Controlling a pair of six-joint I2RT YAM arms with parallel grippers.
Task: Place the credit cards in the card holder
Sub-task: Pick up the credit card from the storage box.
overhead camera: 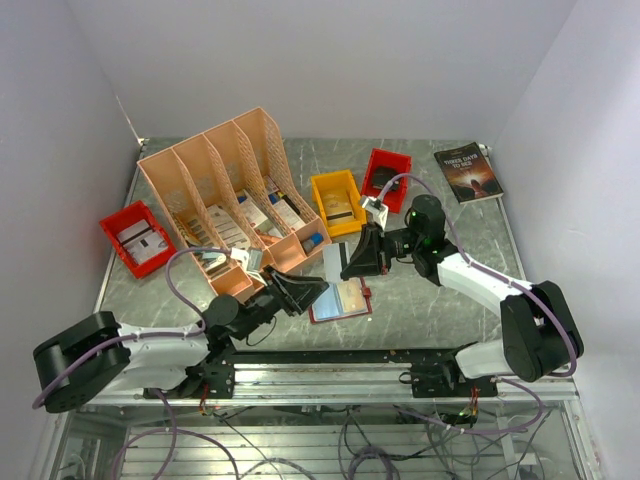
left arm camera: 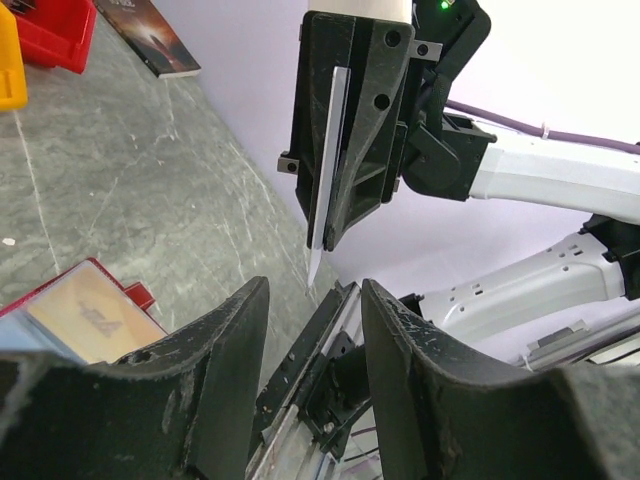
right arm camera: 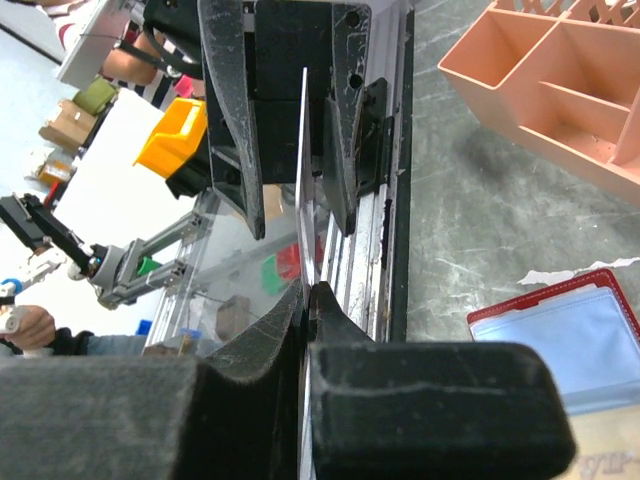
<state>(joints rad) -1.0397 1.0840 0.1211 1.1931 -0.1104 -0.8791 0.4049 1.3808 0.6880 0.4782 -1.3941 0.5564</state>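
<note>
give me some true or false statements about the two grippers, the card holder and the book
1. The right gripper is shut on a card, held edge-on. True.
2. The left gripper is clamped shut. False: its jaws stand apart and grip nothing.
3. The card holder is folded shut. False: it lies open on the table, between the two grippers.
4. The book lies near the table's far right corner. True.

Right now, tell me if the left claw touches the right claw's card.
Apart. Left wrist view: the card hangs with its tip clear of the left claw, background visible between them.
</note>
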